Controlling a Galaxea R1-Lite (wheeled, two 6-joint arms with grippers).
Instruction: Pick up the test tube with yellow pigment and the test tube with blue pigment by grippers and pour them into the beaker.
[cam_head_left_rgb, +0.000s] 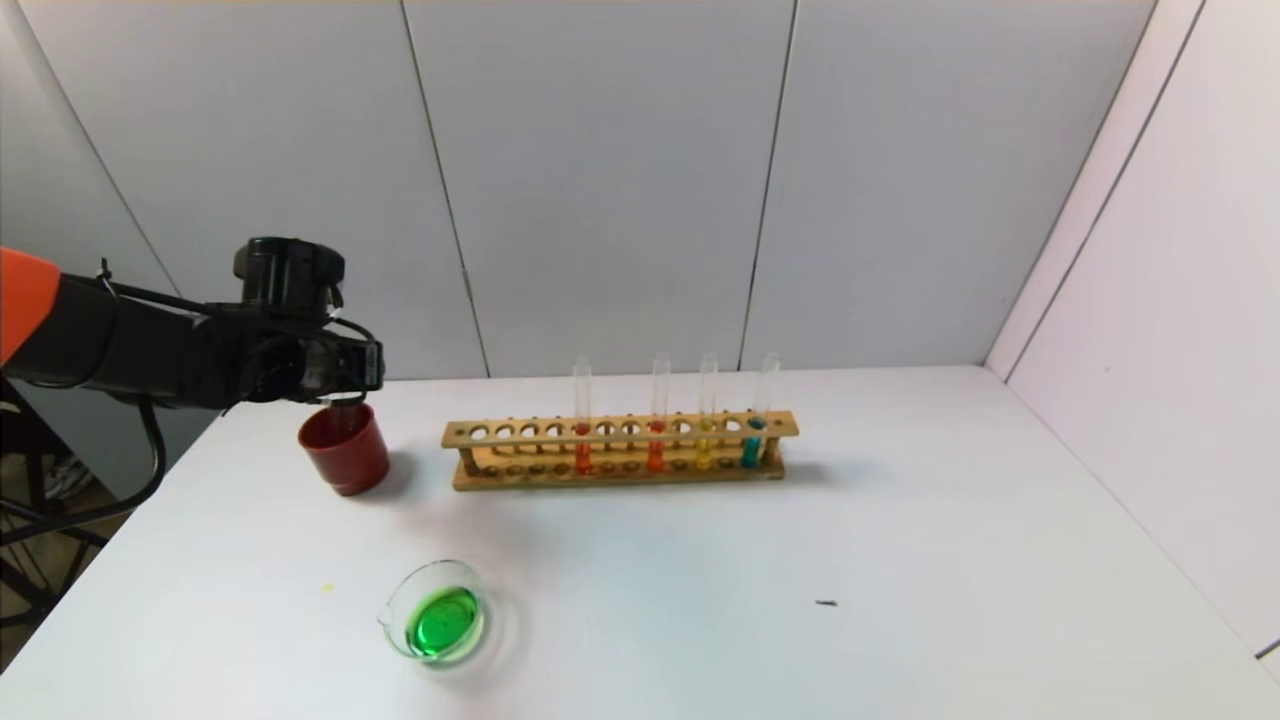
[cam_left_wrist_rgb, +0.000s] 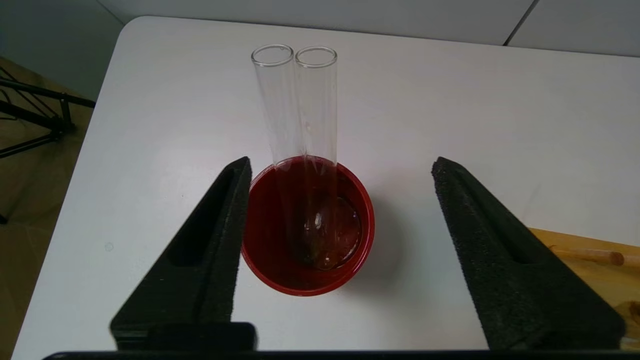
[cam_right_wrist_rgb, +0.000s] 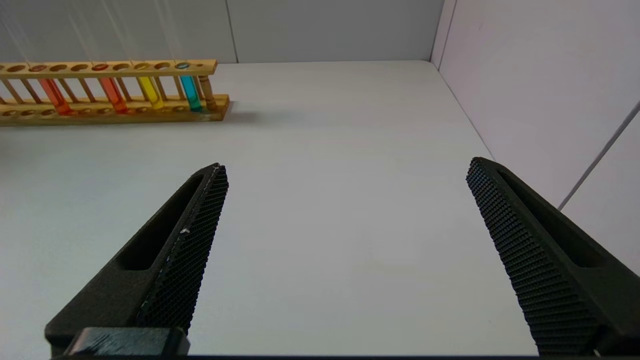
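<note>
- The wooden rack (cam_head_left_rgb: 620, 452) stands on the white table (cam_head_left_rgb: 900, 560) near the back wall, and everything else is placed from it.
- Four tubes stand upright in the rack: two with orange-red liquid (cam_head_left_rgb: 583, 440), then the test tube with yellow pigment (cam_head_left_rgb: 705, 430), then the test tube with blue pigment (cam_head_left_rgb: 757, 425) in the last filled hole at the rack's right end.
- In the right wrist view the yellow tube (cam_right_wrist_rgb: 150, 92) and the blue tube (cam_right_wrist_rgb: 190, 93) sit side by side next to the rack's end post.
- The beaker (cam_head_left_rgb: 438, 612) sits well in front of the rack's left end, nearer the robot, and holds bright green liquid.
- A dark red cup (cam_head_left_rgb: 343, 449) stands just to the left of the rack, apart from it.
- Two empty glass tubes (cam_left_wrist_rgb: 300, 130) stand in that cup (cam_left_wrist_rgb: 305, 280), leaning together with their rims touching or nearly so and their round bottoms on the cup floor.
- The left gripper (cam_head_left_rgb: 340, 385) hangs right above the cup, left of the rack; its jaws are spread wide, holding nothing, with the cup between and below them (cam_left_wrist_rgb: 340, 170).
- The right gripper (cam_right_wrist_rgb: 345, 170) does not appear in the head view; its wrist camera shows it above bare table, well to the right of and in front of the rack, jaws wide apart and empty.
</note>
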